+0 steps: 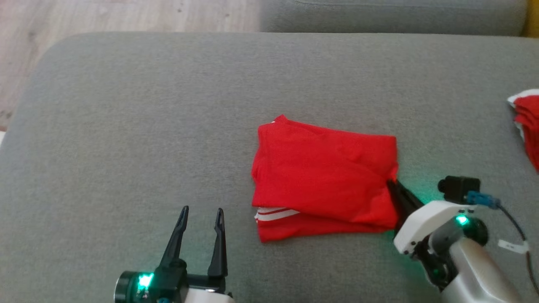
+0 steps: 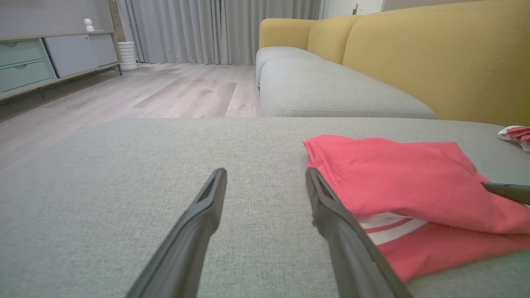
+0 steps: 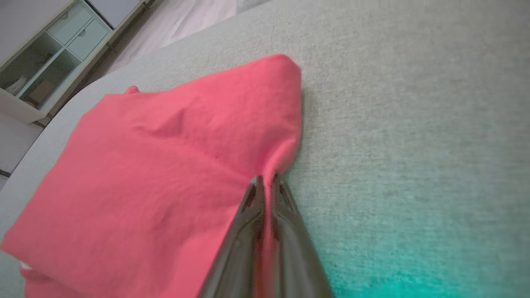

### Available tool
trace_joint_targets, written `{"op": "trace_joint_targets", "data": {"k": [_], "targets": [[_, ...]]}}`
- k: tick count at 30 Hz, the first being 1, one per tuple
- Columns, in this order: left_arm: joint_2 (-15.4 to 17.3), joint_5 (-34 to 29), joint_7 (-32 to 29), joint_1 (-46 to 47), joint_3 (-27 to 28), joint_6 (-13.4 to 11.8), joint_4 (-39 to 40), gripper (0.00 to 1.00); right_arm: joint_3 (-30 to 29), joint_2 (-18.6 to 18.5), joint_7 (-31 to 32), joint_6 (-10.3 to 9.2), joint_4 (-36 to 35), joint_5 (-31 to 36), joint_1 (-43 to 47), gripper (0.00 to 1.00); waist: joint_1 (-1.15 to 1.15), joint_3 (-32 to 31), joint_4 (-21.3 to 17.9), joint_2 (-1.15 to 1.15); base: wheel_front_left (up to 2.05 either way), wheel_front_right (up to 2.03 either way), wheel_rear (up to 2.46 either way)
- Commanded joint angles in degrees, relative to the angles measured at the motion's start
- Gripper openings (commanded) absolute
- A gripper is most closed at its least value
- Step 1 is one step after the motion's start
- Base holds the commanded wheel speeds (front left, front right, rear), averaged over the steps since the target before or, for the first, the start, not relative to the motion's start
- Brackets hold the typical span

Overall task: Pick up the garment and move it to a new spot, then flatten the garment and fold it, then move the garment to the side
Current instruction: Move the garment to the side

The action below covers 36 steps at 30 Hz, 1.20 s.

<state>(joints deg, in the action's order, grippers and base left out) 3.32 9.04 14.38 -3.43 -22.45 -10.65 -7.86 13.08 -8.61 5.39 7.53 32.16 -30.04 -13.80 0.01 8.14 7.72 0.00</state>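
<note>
Left fingers (image 1: 176, 235), at seven o'clock, stand spread near the folded red garment (image 1: 324, 176), which lies central on the cushion (image 1: 126, 126). Right fingers (image 1: 403, 198), at four o'clock, are pressed together, pinching the garment's right edge.

The garment (image 1: 324, 181) lies on the cushion (image 1: 126, 126), a second garment (image 1: 528, 122) well to its right.

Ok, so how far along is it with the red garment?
Folding looks done: the red garment lies folded on the grey cushion. In hand: the right gripper is shut on its right edge, the left gripper open beside it. Left: moving it to the side.
</note>
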Motion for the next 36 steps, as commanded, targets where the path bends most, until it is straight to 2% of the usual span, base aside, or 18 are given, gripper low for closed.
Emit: {"op": "trace_joint_targets", "data": {"k": [1, 6, 10, 17, 22, 24, 26, 30, 31, 36], "targets": [[-0.43, 0.23, 0.62, 2.01, 1.26, -0.48, 2.12, 1.00, 0.80, -2.28, -1.49, -0.04, -2.09, 0.83, -2.03, 0.00, -0.01, 0.72, -1.44, 0.00, 0.00, 0.00, 0.00], [-0.43, 0.80, 0.62, 3.60, 1.35, -0.91, 4.42, 1.00, -0.73, -8.36, -1.89, -0.04, -5.54, 4.11, -5.96, 0.00, -0.01, 3.92, -5.70, 0.00, 0.00, 0.00, 0.00], [-0.44, 0.23, 0.62, 6.16, 2.30, -1.46, 6.20, 1.00, -2.80, -15.25, -0.75, -0.04, -8.40, 5.29, -10.47, 0.00, -0.01, 7.64, -8.96, 0.00, 0.00, 0.00, 0.00], [-0.44, -0.24, 0.62, 10.72, 4.06, 0.11, 7.03, 1.00, -5.96, -25.62, 0.64, -0.04, -9.99, 6.10, -18.79, 0.00, -0.01, 12.99, -13.23, 0.00, 0.00, 0.00, 0.00], [-0.44, -0.46, 0.62, 13.22, 4.69, 1.32, 6.92, 1.00, -9.04, -29.72, 0.86, -0.04, -8.95, 8.31, -23.34, 0.00, -0.01, 15.09, -14.60, 0.00, 0.00, 0.00, 0.00], [-0.44, -0.53, 0.62, 13.79, 4.73, 1.74, 6.79, 1.00, -11.26, -29.77, -0.35, -0.04, -8.01, 9.97, -24.95, 1.00, -0.01, 15.41, -14.93, 0.00, 0.00, 0.00, 0.00], [-0.44, -0.48, 0.62, 14.26, 4.68, 2.07, 6.44, 1.00, -12.51, -28.79, -2.21, -0.04, -7.10, 11.49, -26.05, 1.00, -0.01, 15.33, -14.99, 0.00, 0.00, 0.00, 0.00], [-0.44, 0.13, 0.62, 14.43, 4.43, 2.65, 5.46, 1.00, -12.57, -24.39, -5.04, -0.04, -6.44, 15.53, -25.14, 1.00, -0.01, 13.40, -14.54, 0.00, 0.00, 0.00, 0.00], [-0.44, 0.13, 0.62, 14.43, 4.43, 2.65, 5.46, 1.00, -12.57, -24.39, -5.04, -0.04, -6.44, 15.53, -25.14, 1.00, -0.01, 13.40, -14.54, 0.00, 0.00, 0.00, 0.00], [-0.44, 1.11, 0.62, 12.98, 4.70, 2.42, 4.92, 1.00, -9.32, -17.17, -7.96, -0.04, -7.08, 17.50, -19.61, 1.00, -0.01, 8.90, -12.92, 0.00, 0.00, 0.00, 0.00]]}}
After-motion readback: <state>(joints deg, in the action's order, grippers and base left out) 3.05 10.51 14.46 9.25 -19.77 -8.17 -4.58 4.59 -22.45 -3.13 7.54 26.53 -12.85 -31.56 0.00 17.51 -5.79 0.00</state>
